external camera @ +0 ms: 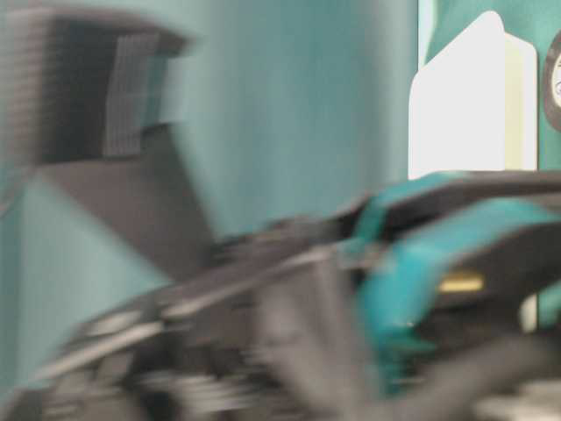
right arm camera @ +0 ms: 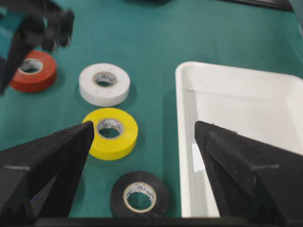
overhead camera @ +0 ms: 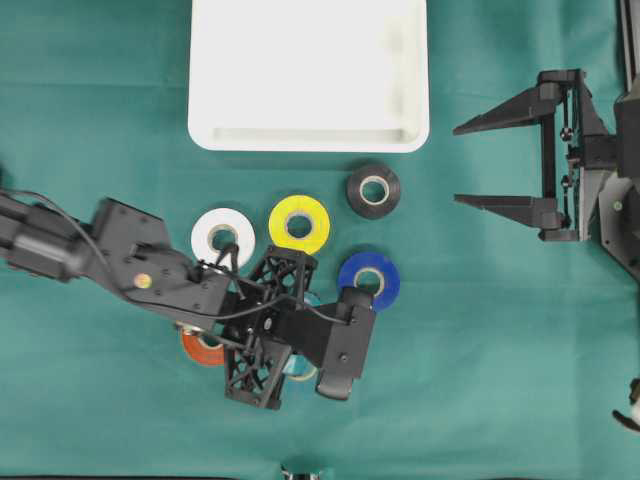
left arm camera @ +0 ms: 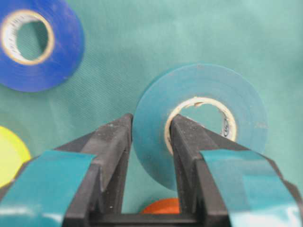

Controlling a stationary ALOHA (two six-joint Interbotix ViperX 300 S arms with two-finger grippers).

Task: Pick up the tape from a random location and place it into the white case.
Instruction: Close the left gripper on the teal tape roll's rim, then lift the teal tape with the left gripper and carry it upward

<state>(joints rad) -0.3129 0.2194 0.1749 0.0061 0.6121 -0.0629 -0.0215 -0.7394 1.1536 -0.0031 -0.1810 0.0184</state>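
A teal tape roll [left arm camera: 236, 90] is clamped by my left gripper [left arm camera: 150, 120], which is shut on its wall, one finger outside and one inside the core. In the overhead view only slivers of this tape [overhead camera: 300, 369] show under the left gripper [overhead camera: 290, 335], at the table's lower middle. Whether the roll is off the cloth I cannot tell. The white case [overhead camera: 308, 140] lies at the top centre with nothing in it that I can see. My right gripper [overhead camera: 457, 165] stands open at the right, beside the case's corner [right arm camera: 182, 142], with nothing between its fingers.
Loose rolls lie between the left gripper and the case: white [overhead camera: 222, 237], yellow [overhead camera: 299, 224], black [overhead camera: 373, 190], blue [overhead camera: 368, 281], and orange [overhead camera: 200, 348] partly under the left arm. The table-level view is blurred by the arm close up.
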